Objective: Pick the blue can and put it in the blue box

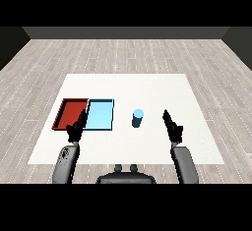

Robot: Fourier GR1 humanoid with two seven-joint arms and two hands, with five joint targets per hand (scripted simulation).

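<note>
Nearest you, the right hand [173, 127] and left hand [76, 128] are both raised with straight fingers, holding nothing. Just beyond, the blue can [137, 118] stands upright on the white table [147, 85], between the right hand and the light blue tray [112, 114] — touching neither. It looks like a light, stiff, smooth cylinder, likely slippery; curl round its middle. Far left sits the red tray [62, 112], shallow and flat-rimmed.
</note>
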